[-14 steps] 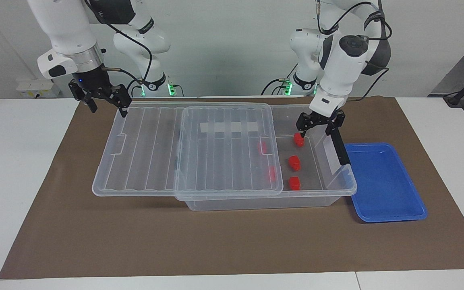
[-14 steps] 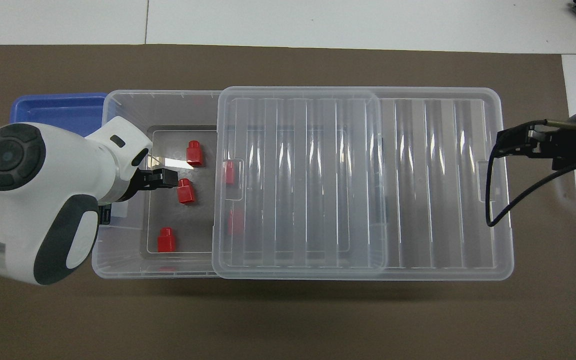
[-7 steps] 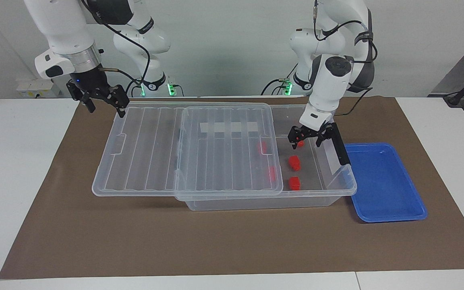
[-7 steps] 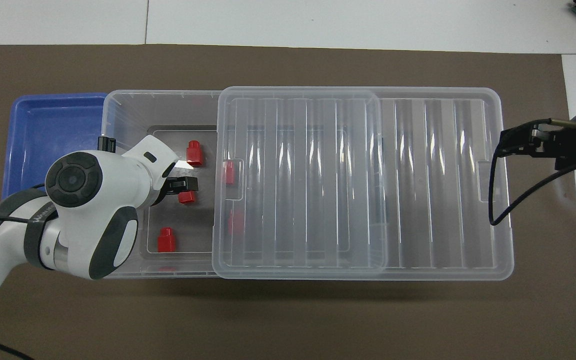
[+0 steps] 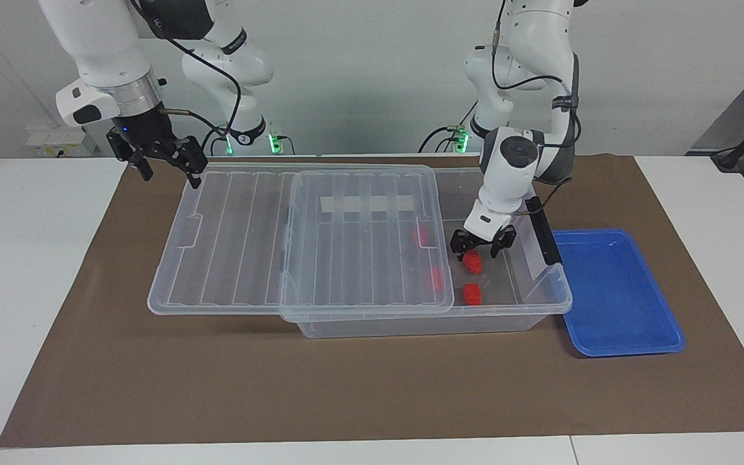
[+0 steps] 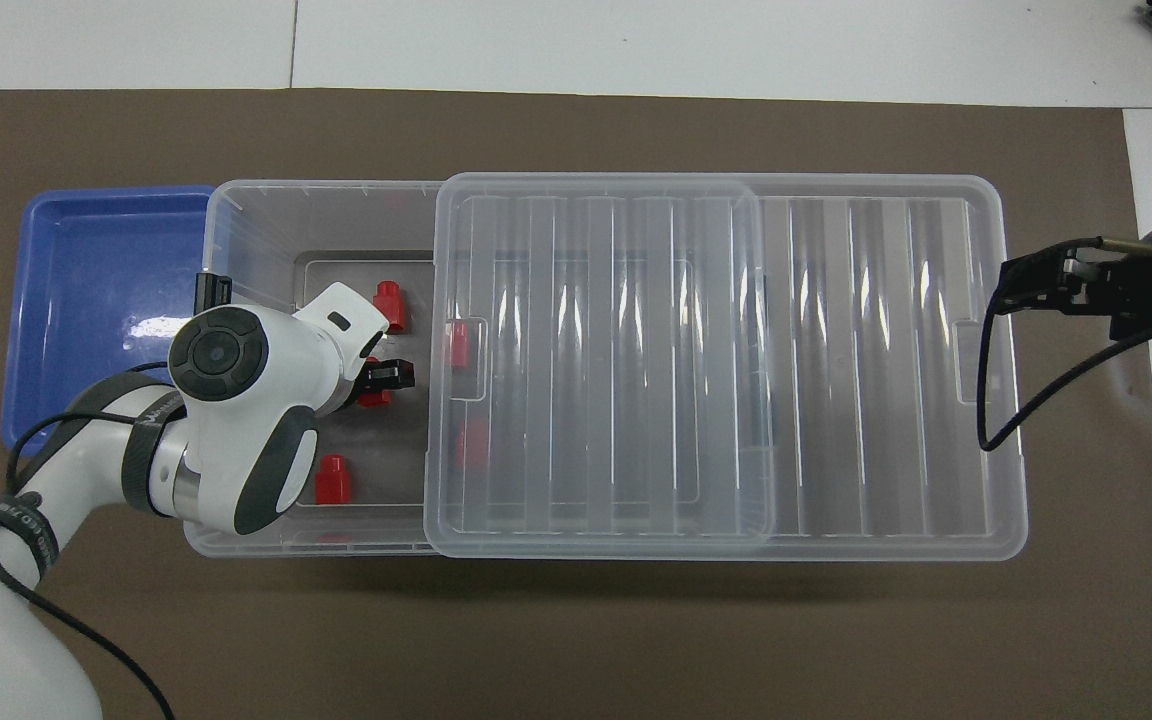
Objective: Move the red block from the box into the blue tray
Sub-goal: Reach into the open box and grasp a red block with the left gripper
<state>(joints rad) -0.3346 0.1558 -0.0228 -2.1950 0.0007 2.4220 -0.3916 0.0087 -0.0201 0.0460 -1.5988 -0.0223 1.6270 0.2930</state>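
The clear box (image 5: pixel 540 309) (image 6: pixel 236 225) has its ribbed lid (image 5: pixel 249 245) (image 6: pixel 876 370) slid toward the right arm's end, leaving one end uncovered. My left gripper (image 5: pixel 475 250) (image 6: pixel 381 380) is down inside that end, open, fingers on either side of the middle red block (image 5: pixel 473 260) (image 6: pixel 373 399). Another red block (image 5: pixel 473 294) (image 6: pixel 391 305) lies farther from the robots, and one (image 6: pixel 333 480) lies nearer, hidden by the hand in the facing view. Two more (image 5: pixel 420 236) (image 5: pixel 436 278) show under the lid. The blue tray (image 5: pixel 617 294) (image 6: pixel 86 300) lies beside the box, holding nothing. My right gripper (image 5: pixel 173 171) (image 6: pixel 1011 290) waits open over the lid's outer edge.
Everything rests on a brown mat (image 5: pixel 281 387) on the white table. A black latch (image 5: pixel 543 236) stands at the box's end wall between the left gripper and the tray. A white tape strip (image 5: pixel 369 204) shows through the lid.
My left gripper has come down into the box almost straight, to around the middle block. The right gripper has barely moved.
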